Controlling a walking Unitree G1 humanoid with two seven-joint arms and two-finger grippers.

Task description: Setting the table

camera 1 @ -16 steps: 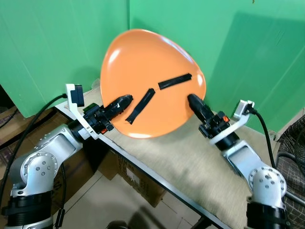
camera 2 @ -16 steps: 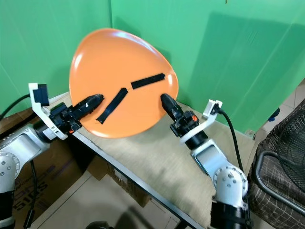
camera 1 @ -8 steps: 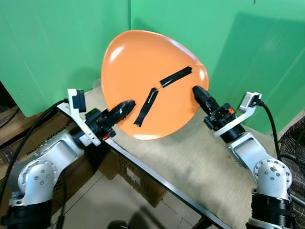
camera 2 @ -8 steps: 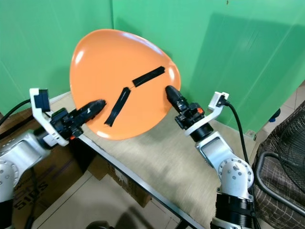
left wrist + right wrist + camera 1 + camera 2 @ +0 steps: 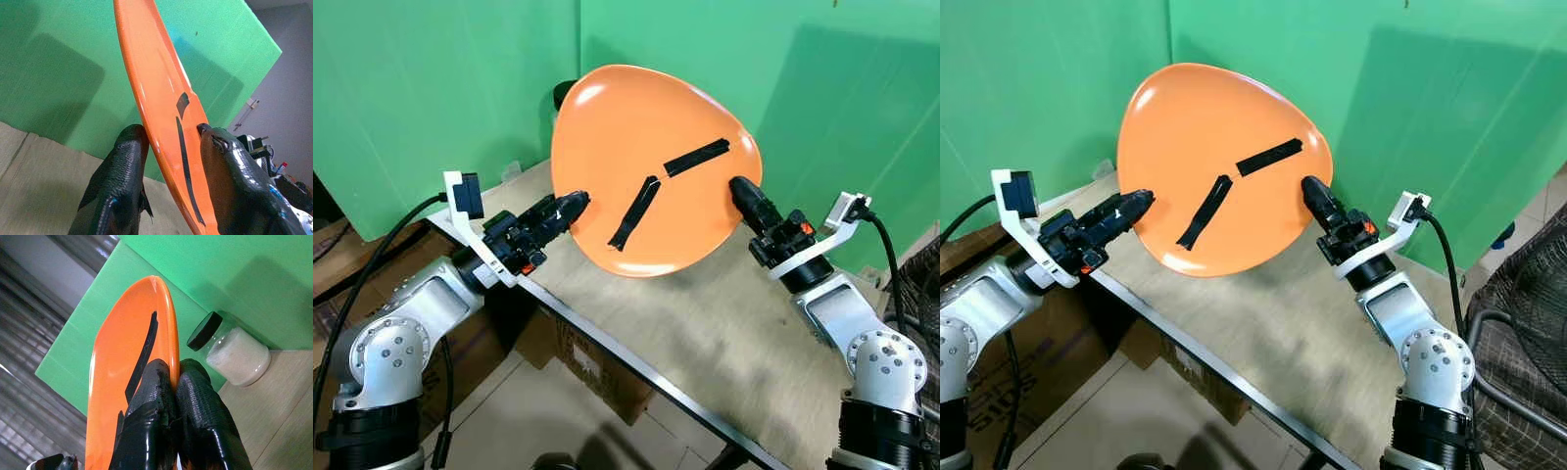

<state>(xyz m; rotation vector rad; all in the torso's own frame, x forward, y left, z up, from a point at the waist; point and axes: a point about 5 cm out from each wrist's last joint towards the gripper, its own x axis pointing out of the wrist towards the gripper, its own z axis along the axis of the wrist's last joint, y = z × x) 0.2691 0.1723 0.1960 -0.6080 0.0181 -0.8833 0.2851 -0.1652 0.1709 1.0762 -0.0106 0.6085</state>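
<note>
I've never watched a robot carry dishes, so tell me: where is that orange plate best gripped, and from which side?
By its thin rim, at opposite edges, one gripper coming in from each side. The plate is wide, shallow and tilted up on edge, so only the rim fits between two fingers. Right now the left gripper is open around the left edge, and only the right gripper pinches the rim, at the right edge, above the table.

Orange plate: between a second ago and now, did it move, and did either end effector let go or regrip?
The orange plate has shifted toward the robot's right, carried tilted on edge above the table. The right end effector stays clamped on the rim; the left end effector has opened and let go. The black tape strips remain on its face.
</note>
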